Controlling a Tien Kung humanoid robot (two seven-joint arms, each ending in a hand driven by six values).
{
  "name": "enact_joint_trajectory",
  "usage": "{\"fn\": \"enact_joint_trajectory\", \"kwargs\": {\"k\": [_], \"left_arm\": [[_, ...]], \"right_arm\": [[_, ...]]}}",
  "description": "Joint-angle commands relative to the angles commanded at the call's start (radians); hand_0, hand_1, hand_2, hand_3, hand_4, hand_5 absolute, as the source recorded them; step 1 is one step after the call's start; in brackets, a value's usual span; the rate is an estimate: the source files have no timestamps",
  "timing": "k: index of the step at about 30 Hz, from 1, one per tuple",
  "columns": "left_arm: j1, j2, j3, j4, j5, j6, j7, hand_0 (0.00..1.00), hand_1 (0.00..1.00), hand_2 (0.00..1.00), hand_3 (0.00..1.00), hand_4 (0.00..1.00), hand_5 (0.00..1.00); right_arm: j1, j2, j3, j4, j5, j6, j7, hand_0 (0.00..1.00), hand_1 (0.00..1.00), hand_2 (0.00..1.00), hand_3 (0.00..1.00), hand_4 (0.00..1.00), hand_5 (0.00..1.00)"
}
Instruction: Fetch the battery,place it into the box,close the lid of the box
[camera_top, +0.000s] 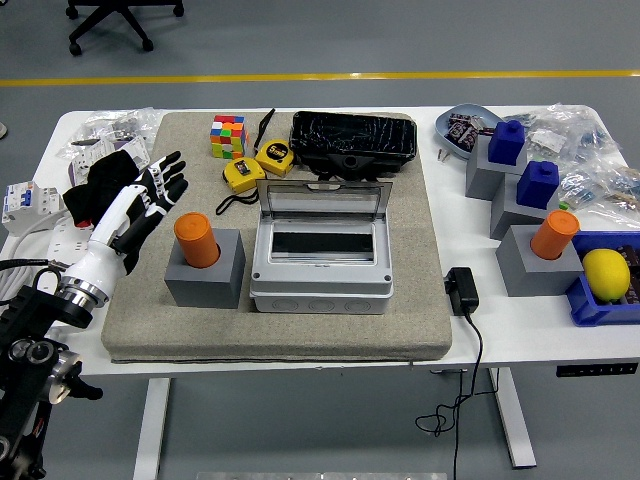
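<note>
spread left fingers (165, 180) just left of orange battery (197, 240)

An orange battery (197, 240), a stubby cylinder, was seen standing upright in a grey block holder (206, 272) on the left part of a beige mat (300, 335), its top half showing above the block. Just to its right, a grey box (319, 262) was set on the same mat, near the middle. Its lid (323, 201) was raised open towards the back, and a dark slot was visible inside.
</note>
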Motion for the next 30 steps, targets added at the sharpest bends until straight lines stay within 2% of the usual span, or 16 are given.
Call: {"fn": "enact_joint_trajectory", "kwargs": {"k": [6,7,13,19,26,30], "left_arm": [[0.002,0.002,0.014,-0.007,0.057,0.005,0.009,0.998,0.998,0.998,0.998,0.998,0.206],[0.001,0.002,0.017,-0.007,0.068,0.010,0.009,0.998,0.998,0.998,0.998,0.998,0.121],[0.000,0.001,0.053,0.007,0.070,0.000,0.008,0.998,0.998,0.998,0.998,0.998,0.123],[-0.013,-0.009,0.052,0.042,0.070,0.008,0.000,0.998,0.998,0.998,0.998,0.998,0.128],[-0.030,-0.038,0.053,0.081,0.044,0.046,-0.022,0.998,0.998,0.998,0.998,0.998,0.134],[-0.037,-0.048,0.056,0.104,0.014,0.044,-0.032,0.998,0.998,0.998,0.998,0.998,0.134]], "right_arm": [[-0.001,0.000,0.000,0.000,0.000,0.000,-0.001,0.718,0.646,0.664,0.673,0.998,0.873],[-0.001,-0.001,0.000,0.000,0.000,0.000,-0.002,0.719,0.646,0.664,0.674,0.998,0.872],[0.002,-0.001,0.000,0.000,0.003,0.000,0.000,0.719,0.647,0.664,0.674,0.998,0.872],[0.002,-0.001,-0.003,0.000,0.002,0.001,0.000,0.719,0.646,0.664,0.675,0.998,0.872],[0.005,-0.003,-0.004,0.000,0.003,0.000,0.000,0.719,0.646,0.664,0.675,0.998,0.873],[0.006,-0.003,-0.004,0.000,0.002,0.000,0.000,0.719,0.646,0.664,0.675,0.998,0.873]]}}
